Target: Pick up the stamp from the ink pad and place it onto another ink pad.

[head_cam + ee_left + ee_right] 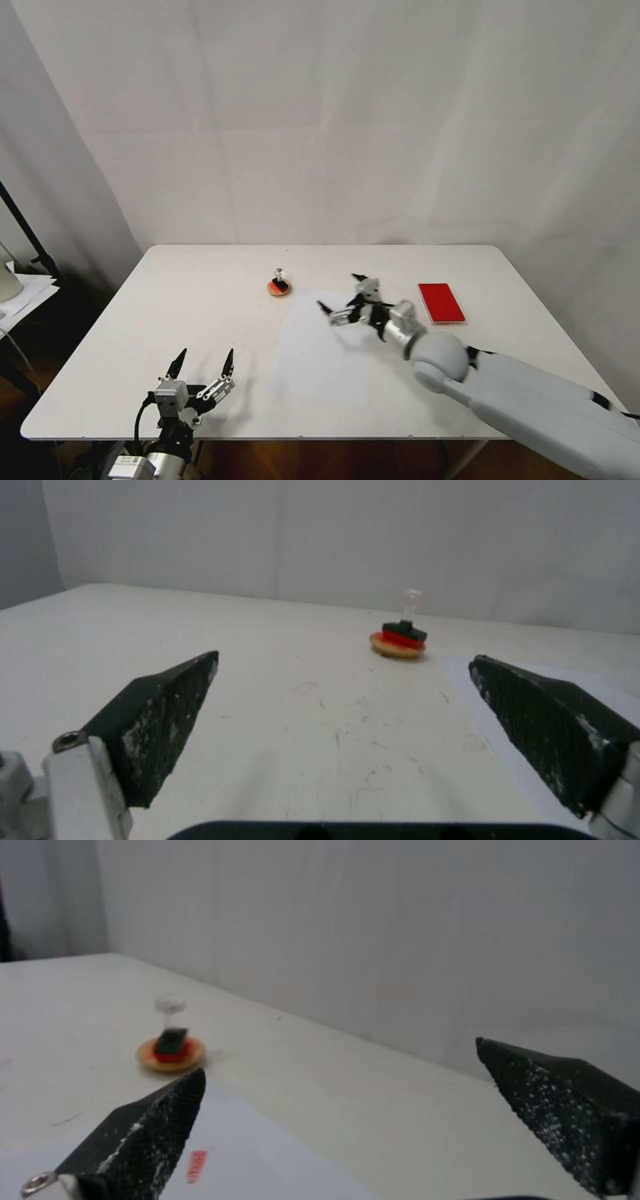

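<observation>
Head view showing the stamp [279, 279] standing upright on the round ink pad [278, 289], black base resting on the orange-red centre, clear knob pointing up; lying well apart to the right, near the table's [200, 280] far right part, the red rectangular ink pad [441, 302], bare; hovering between the two pads over a white sheet of paper [320, 360], the right gripper [341, 293], fingers spread wide and grasping nothing; resting at the near left edge of the table, the left gripper [203, 363], fingers also spread and empty; right wrist view showing a small red mark [197, 1166] on the paper
</observation>
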